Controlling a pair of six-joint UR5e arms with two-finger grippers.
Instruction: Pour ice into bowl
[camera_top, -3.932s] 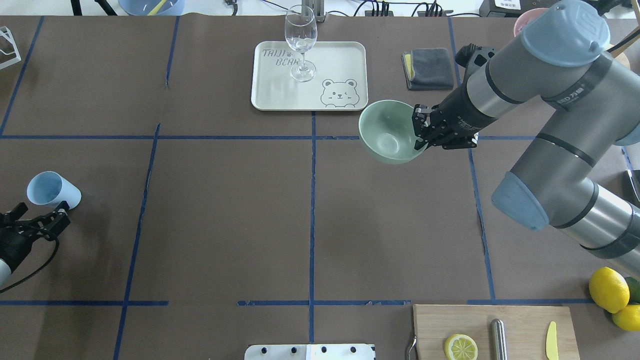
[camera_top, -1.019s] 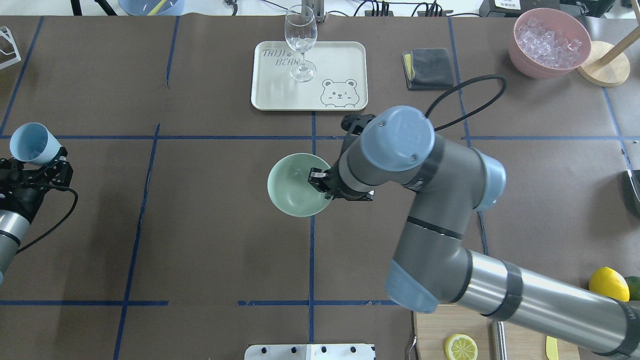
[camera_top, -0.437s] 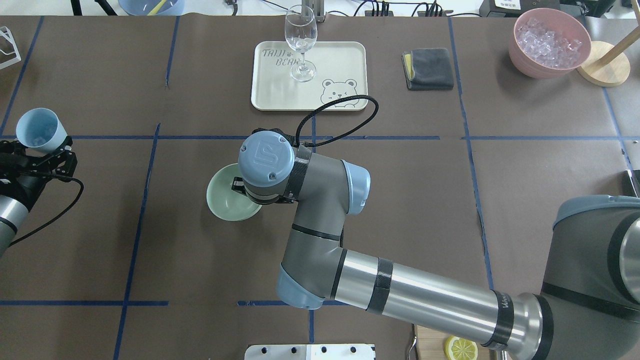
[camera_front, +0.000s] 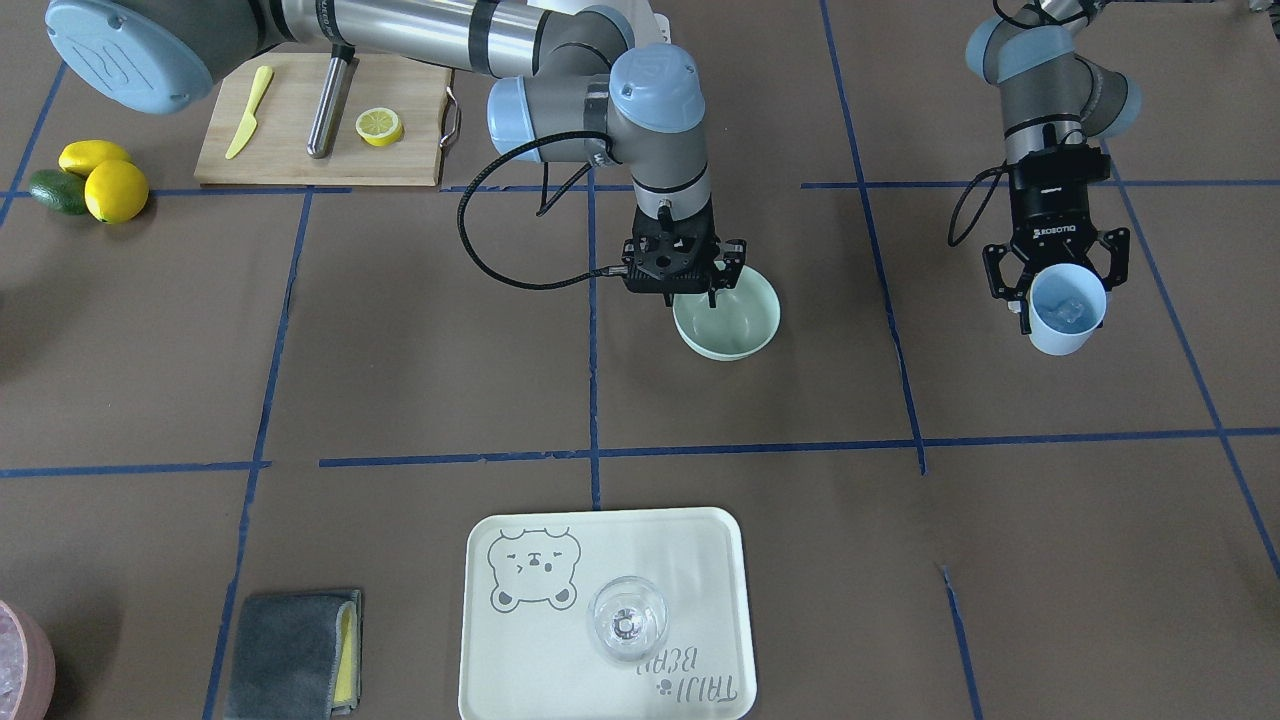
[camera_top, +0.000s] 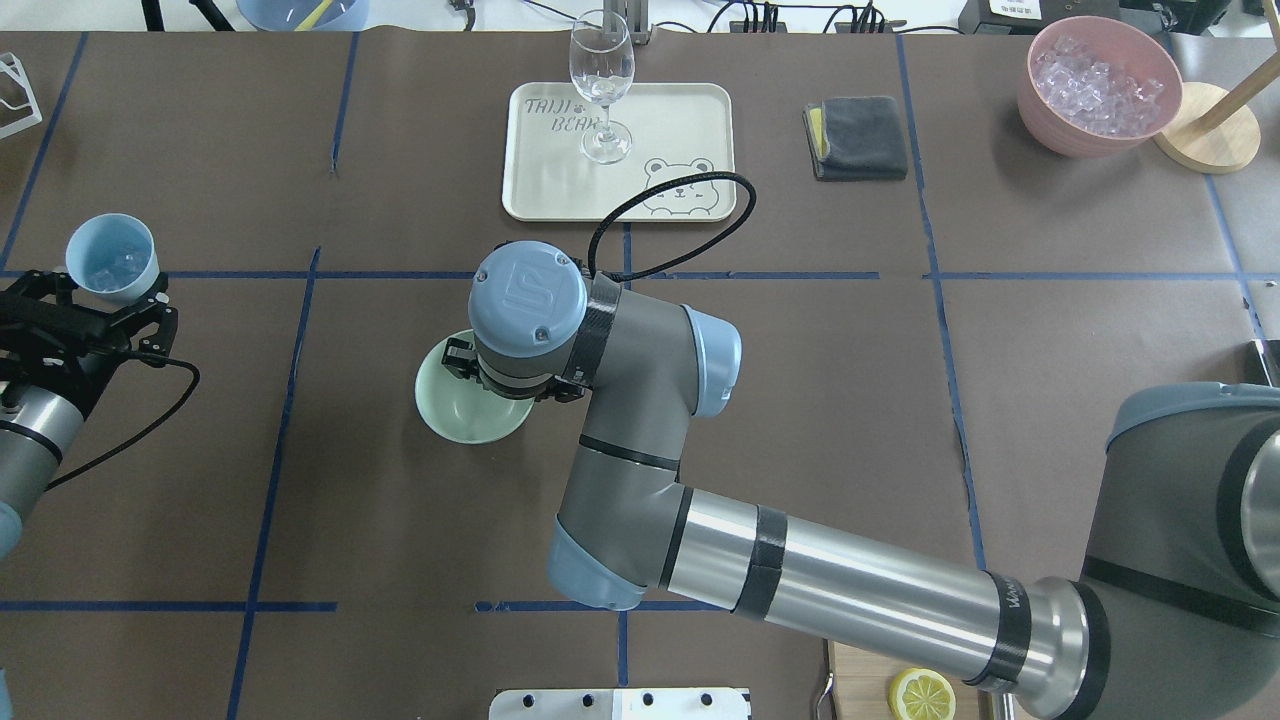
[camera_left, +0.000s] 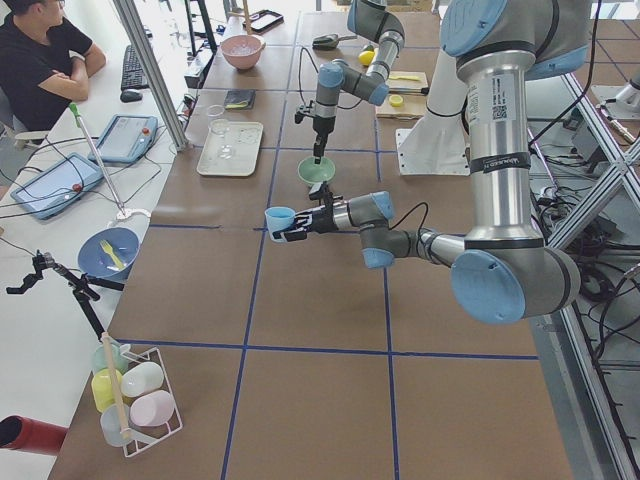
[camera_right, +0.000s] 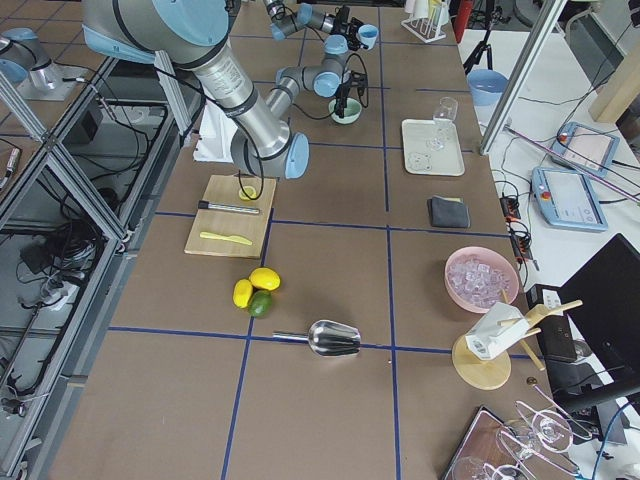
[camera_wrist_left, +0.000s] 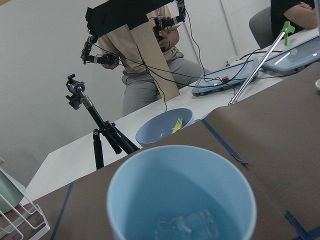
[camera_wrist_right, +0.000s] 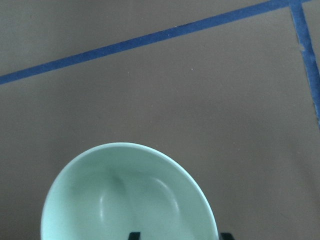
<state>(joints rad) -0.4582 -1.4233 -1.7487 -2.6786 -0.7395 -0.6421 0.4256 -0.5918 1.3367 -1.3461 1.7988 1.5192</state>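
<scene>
The mint-green bowl (camera_top: 455, 412) stands on the brown table left of centre, also seen in the front view (camera_front: 727, 322) and the right wrist view (camera_wrist_right: 125, 200). It looks empty. My right gripper (camera_front: 690, 296) is open and straddles the bowl's right rim; one fingertip (camera_wrist_right: 133, 236) is inside. My left gripper (camera_top: 110, 290) is shut on a light blue cup (camera_top: 112, 258) held off the table at the far left, mouth up. A few clear ice cubes (camera_wrist_left: 185, 225) lie in the cup's bottom. The cup is well apart from the bowl.
A pink bowl of ice (camera_top: 1100, 85) stands back right. A cream tray (camera_top: 560, 190) with a wine glass (camera_top: 602, 80) sits behind the bowl, beside a grey cloth (camera_top: 858, 137). A cutting board (camera_front: 300, 160) with a lemon slice, lemons (camera_front: 105, 180) and a scoop (camera_right: 330, 338) lie at my right.
My right arm carried the bowl from the back right to left of centre, and its jaws now look spread at the rim. My left gripper lifted the cup and shifted it right.
</scene>
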